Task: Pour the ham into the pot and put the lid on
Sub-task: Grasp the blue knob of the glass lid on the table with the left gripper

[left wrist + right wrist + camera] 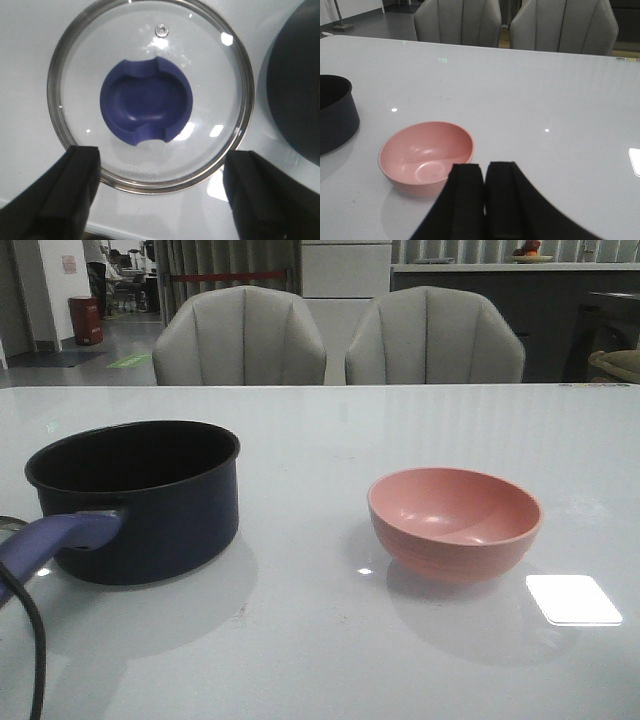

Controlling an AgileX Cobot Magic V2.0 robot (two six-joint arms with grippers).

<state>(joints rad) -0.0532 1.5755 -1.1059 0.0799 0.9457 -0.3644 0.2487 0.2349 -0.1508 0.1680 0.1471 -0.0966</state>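
The dark navy pot [140, 500] stands on the left of the white table, its purplish-blue handle [55, 540] pointing toward me. The pink bowl [455, 522] stands to its right and looks empty. No ham shows in any view; the pot's inside is dark. The glass lid [210, 100] with a silver rim and a blue knob [146, 102] lies flat on the table beside the pot [297, 95]. My left gripper [162, 200] hovers above the lid, open and empty. My right gripper [485, 172] is shut and empty, well above the table. Neither gripper shows in the front view.
Two grey chairs [240, 340] [435, 335] stand behind the table's far edge. A black cable [35, 640] hangs at the near left by the pot handle. A bright light patch [573, 600] lies on the table right of the bowl.
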